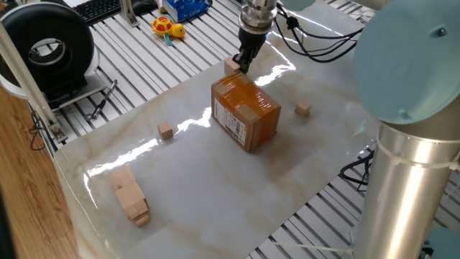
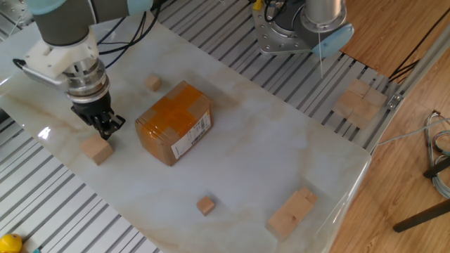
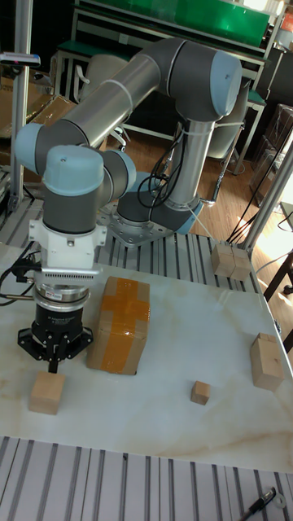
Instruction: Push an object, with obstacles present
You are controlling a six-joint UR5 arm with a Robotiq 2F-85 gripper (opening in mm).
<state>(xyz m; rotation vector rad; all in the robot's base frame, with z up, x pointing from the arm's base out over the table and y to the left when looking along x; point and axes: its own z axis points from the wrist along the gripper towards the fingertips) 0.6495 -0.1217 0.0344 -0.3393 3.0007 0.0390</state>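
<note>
I have the plain light-wood cube (image 2: pixel 96 150) just beside the orange-brown taped cardboard box (image 2: pixel 174 121), near the table edge. My gripper (image 2: pixel 105 127) touches it, fingers narrowly together, holding nothing. Pushing further risks tipping the cube off that edge.

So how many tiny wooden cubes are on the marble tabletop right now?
3. One tiny wooden cube sits behind the cardboard box, on its far side in the other fixed view; another tiny cube sits near the front edge, and a third at the end of the larger wooden block. None seems hidden.

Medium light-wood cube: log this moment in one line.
phase: pushing | target: medium light-wood cube near table edge | gripper touching it, jaws shut | obstacle: orange-brown cardboard box beside, apart
</note>
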